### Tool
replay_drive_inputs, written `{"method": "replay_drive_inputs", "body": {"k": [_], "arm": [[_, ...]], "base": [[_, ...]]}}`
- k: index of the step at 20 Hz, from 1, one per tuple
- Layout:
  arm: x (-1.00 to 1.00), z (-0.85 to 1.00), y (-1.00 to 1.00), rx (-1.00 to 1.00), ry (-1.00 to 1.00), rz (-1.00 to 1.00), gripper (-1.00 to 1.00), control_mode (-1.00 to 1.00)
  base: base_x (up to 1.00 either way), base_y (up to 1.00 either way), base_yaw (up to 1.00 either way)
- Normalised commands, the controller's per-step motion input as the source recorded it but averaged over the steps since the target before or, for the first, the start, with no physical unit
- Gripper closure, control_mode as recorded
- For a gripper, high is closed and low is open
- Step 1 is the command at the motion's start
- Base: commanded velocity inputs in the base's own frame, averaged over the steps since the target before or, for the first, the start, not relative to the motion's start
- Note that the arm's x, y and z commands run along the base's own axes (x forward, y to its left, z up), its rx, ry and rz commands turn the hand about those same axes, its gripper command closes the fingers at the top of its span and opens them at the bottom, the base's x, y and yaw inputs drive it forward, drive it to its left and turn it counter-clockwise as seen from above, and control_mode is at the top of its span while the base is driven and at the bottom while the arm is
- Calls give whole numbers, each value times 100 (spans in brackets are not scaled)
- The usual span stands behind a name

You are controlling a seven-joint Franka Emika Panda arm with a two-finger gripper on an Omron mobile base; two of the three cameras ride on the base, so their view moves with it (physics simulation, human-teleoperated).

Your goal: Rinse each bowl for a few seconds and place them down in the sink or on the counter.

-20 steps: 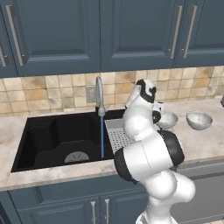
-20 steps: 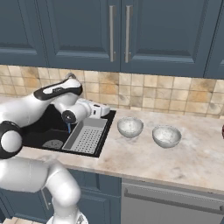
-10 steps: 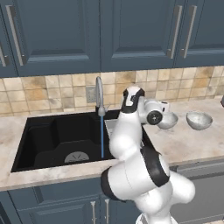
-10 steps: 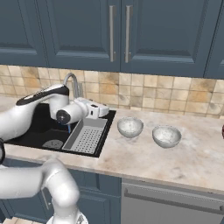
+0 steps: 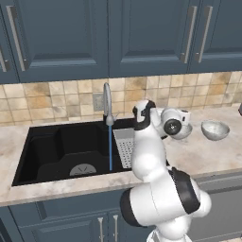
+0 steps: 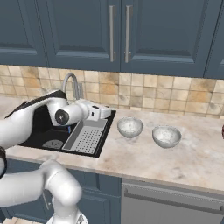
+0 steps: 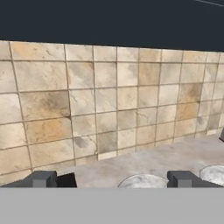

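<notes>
With water already running from the faucet into the sink, the gripper hangs wide open and empty, facing the two bowls, near and far, on the counter beside it, presumably to fetch the nearer one.

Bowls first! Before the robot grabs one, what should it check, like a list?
1. Gripper open and holding nothing: ok.
2. Near bowl upright on the counter: ok.
3. Far bowl standing apart from it: ok.
4. Faucet running into the sink: ok, a blue stream shows.
5. Gripper lined up over the near bowl: not ok, it is beside the bowl, above the tray.
6. Bowls empty inside: ok.
</notes>
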Motion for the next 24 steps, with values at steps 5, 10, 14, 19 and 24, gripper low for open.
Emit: {"method": "replay_drive_inputs", "body": {"k": [5,10,14,19,24], "arm": [[-25,24,-8,0,15,-2,-100,-100],[-24,25,-4,0,15,-1,-100,-100],[-19,49,0,0,8,0,-100,-100],[-21,61,0,0,3,0,-100,-100],[-21,62,1,-1,1,0,-100,-100]], "base": [[0,0,0],[0,0,0],[0,0,0],[0,0,0],[0,0,0]]}}
